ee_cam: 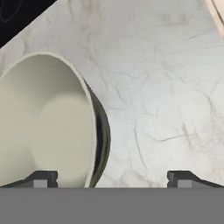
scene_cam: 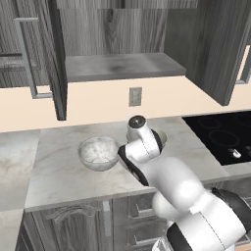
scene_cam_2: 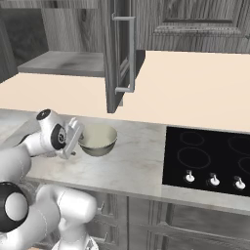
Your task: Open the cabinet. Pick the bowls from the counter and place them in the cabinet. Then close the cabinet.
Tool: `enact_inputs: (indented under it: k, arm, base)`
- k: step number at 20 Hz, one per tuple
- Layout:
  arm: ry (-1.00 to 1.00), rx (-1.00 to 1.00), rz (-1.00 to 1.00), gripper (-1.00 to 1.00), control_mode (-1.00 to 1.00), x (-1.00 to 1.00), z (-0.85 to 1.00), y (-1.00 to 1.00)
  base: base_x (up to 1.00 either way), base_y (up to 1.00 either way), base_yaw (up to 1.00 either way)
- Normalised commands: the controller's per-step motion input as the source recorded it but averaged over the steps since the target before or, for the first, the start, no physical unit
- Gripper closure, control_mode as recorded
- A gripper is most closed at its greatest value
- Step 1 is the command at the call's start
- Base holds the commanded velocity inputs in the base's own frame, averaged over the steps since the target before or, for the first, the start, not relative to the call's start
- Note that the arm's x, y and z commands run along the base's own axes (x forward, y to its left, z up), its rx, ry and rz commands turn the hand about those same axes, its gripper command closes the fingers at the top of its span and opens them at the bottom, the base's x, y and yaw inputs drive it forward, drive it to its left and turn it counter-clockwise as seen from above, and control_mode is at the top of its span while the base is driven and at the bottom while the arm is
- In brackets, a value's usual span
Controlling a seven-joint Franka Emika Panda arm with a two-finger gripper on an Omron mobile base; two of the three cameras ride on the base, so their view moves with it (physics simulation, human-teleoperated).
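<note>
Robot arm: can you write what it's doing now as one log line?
cabinet: open | gripper: open, straddling cream bowl rim | marble bowl: on counter | nothing held

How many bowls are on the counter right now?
2. The marble-look bowl sits on the counter left of the arm; the cream bowl sits beside the open jaws, nearer the cooktop.

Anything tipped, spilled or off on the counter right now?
Nothing stands out. Both bowls sit upright on the counter: the marble bowl and the cream bowl. The cabinet stands open, shelf bare. The gripper hovers beside the cream bowl, jaws open.
</note>
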Motion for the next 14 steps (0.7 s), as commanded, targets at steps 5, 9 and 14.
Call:
enact_inputs:
  k: [5, 9, 14]
  arm:
    - [0.07, 0.0, 0.0, -1.0, -1.0, 0.18, -0.17, 0.0]
    - [0.01, 0.0, 0.0, -1.0, -1.0, 0.18, -0.27, -0.01]
    - [0.0, 0.0, 0.0, -1.0, -1.0, 0.22, -0.26, -0.02]
  base:
    - [0.0, 0.0, 0.0]
    - [0.0, 0.0, 0.0]
    - [0.0, 0.0, 0.0]
